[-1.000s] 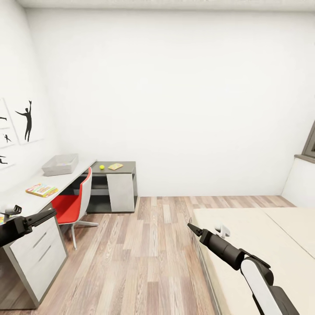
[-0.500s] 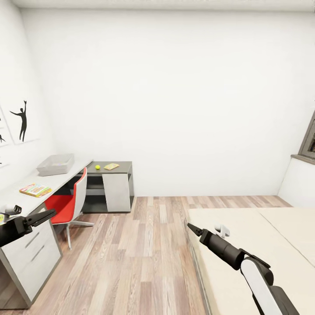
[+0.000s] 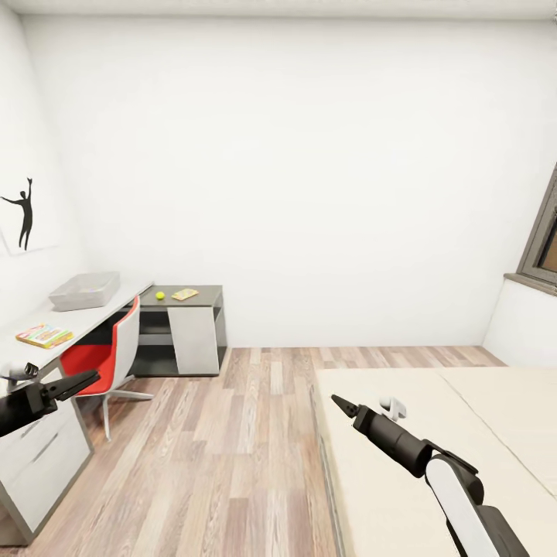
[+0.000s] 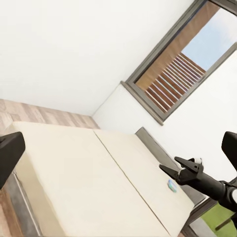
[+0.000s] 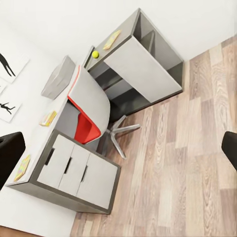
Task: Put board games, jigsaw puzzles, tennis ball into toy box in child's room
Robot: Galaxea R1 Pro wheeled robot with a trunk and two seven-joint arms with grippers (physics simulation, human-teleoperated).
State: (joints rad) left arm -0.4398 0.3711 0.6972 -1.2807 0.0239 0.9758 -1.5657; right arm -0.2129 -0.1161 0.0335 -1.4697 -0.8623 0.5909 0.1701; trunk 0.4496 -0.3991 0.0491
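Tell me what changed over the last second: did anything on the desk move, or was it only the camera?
Only the view turned right: the table, toy box, tennis ball and chair slid left in the picture together, and more of the bed and window came in. Nothing was grasped or released. The left gripper and right gripper kept their poses, empty.

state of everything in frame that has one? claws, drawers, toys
left claw: open, empty
right claw: open, empty
toy box: upright on the table, no lid
tennis ball: loose on the side unit
yellowish flat toy: flat beside the ball, apart
colourful flat toy: flat on the table
drawers: shut
chair: upright, pushed under the table
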